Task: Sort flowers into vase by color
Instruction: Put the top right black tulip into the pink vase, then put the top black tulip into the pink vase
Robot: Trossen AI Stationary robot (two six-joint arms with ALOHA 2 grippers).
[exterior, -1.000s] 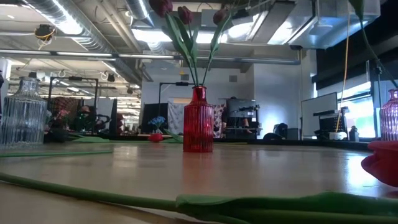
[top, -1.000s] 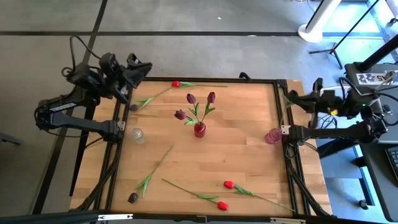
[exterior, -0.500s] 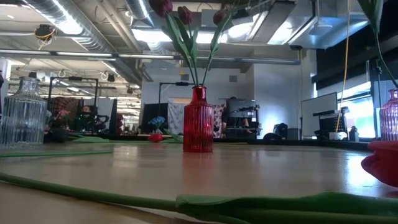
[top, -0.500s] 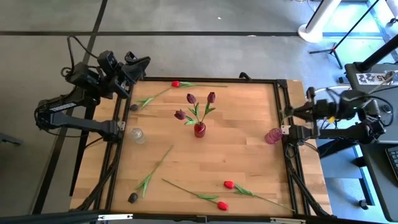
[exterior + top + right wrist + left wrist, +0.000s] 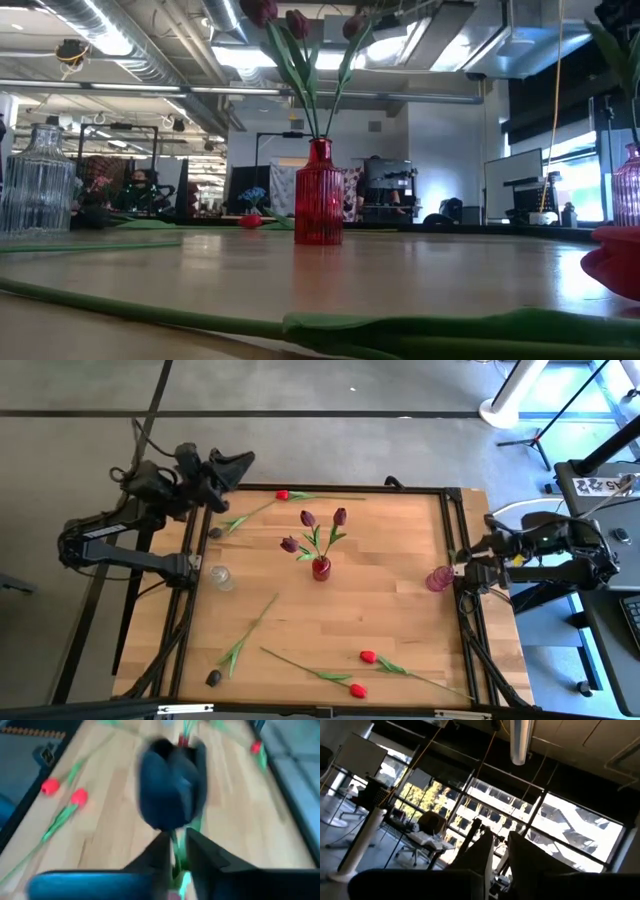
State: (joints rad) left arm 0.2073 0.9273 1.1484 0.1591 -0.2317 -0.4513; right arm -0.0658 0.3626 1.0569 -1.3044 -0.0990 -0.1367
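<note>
High view, wooden table (image 5: 380,610), grey floor; right gripper (image 5: 175,852) pinching dark tulip (image 5: 172,795).

Matt pale wood table (image 5: 380,610); ribbed glossy glass vases, 1 red (image 5: 319,195), 1 clear (image 5: 38,182), 1 pink.

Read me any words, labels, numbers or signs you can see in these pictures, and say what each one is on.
None can be read.
Black and white patterned card on the equipment beside the table's right edge: marks too small to read.
Red vase, clear vase, pink vase, table: no lettering visible.
</note>
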